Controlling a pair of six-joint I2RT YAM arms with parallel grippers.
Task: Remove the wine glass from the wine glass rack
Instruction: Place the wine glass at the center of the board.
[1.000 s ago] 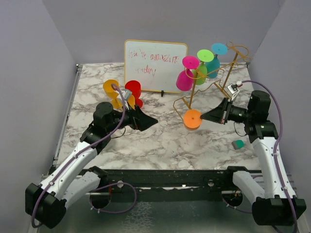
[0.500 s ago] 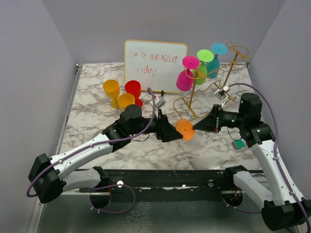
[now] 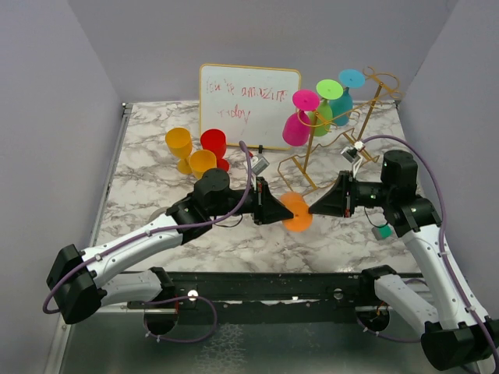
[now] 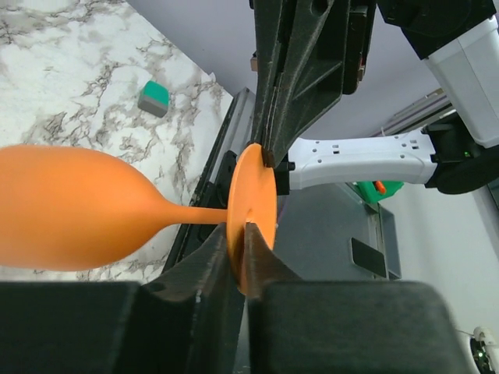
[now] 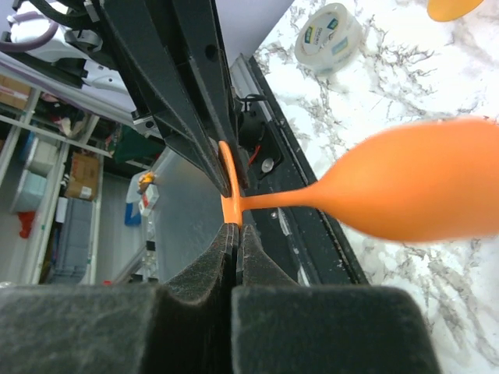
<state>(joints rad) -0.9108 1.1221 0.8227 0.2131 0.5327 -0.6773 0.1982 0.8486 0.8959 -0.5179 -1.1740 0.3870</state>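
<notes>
Both arms on the orange wine glass [image 3: 296, 212], mid-air, clear of the wine glass rack [image 3: 373, 109].
L arm stretched low toward centre, R arm bent inward, tips nose to nose. R gripper [image 3: 313, 208] pinched tight on the foot's rim. L gripper [image 3: 285, 212] now narrow, nipping the same foot; a sec ago it gaped wide, back by the cups [image 3: 199, 148]. Glass hangs just in front of rack. Top view: glass blurred. Wrist cams cut off part of the bowl.
</notes>
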